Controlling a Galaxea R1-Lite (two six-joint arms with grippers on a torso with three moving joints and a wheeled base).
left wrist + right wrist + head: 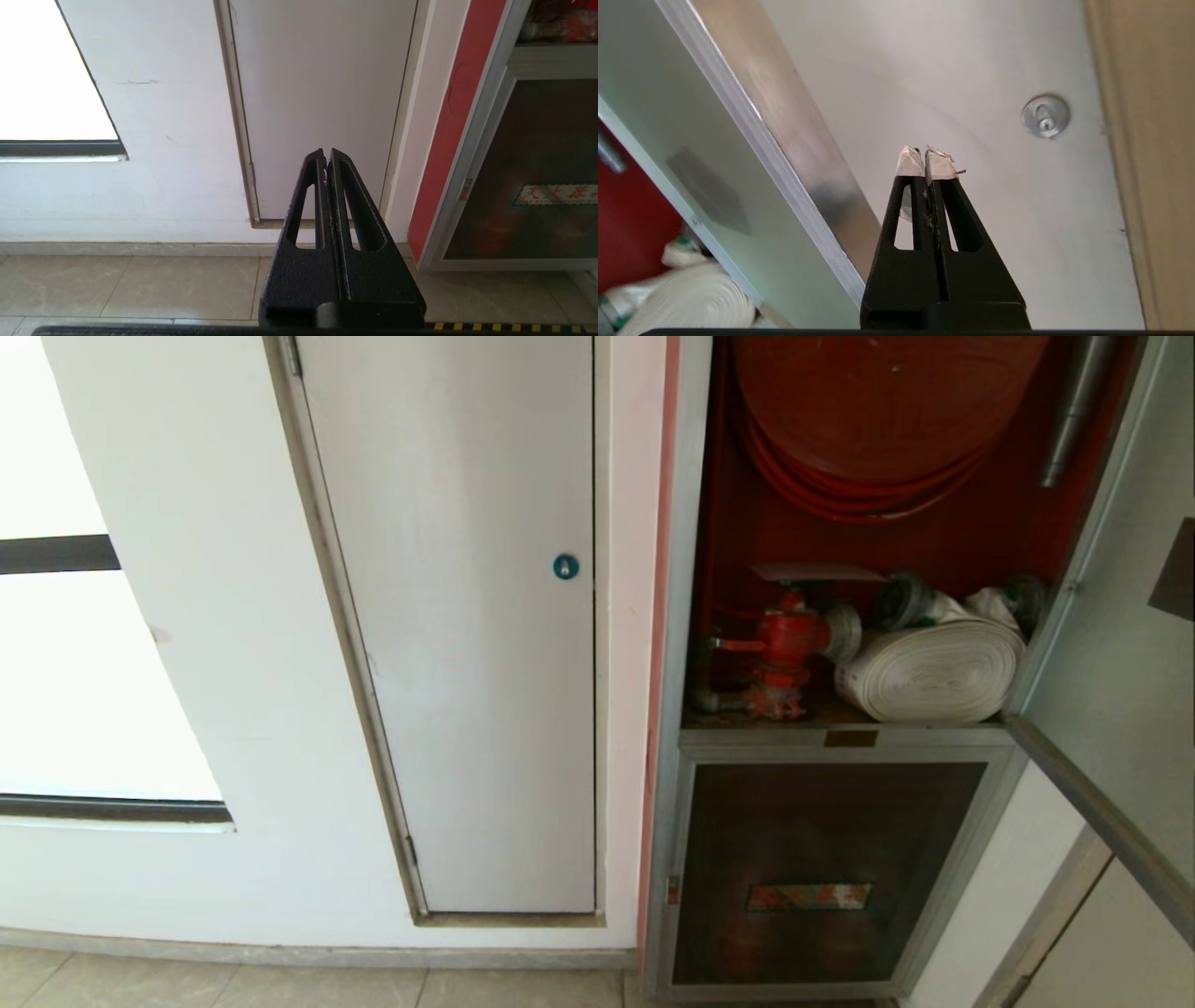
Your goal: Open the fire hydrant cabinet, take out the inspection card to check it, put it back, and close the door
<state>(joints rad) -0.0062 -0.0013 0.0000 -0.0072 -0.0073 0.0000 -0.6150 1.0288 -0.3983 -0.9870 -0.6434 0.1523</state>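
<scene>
The fire hydrant cabinet (688, 616) stands open, showing its red inside with a red hose reel (878, 401), a red valve (786, 639) and a white rolled hose (934, 670). A pale flat inspection card (817, 572) lies on top of the valve. The door (1111, 691) is swung out to the right. In the right wrist view my right gripper (925, 161) is shut and empty, just outside the door's silver frame edge (775, 140). My left gripper (326, 158) is shut and empty, held well above the floor in front of the white panel. Neither gripper shows in the head view.
A plain white panel with a blue round lock (566, 567) is left of the cabinet. Below the open compartment is a smaller dark glass panel (812, 868) with an orange-red label. A white surface with a silver round lock (1045, 116) lies beyond my right gripper.
</scene>
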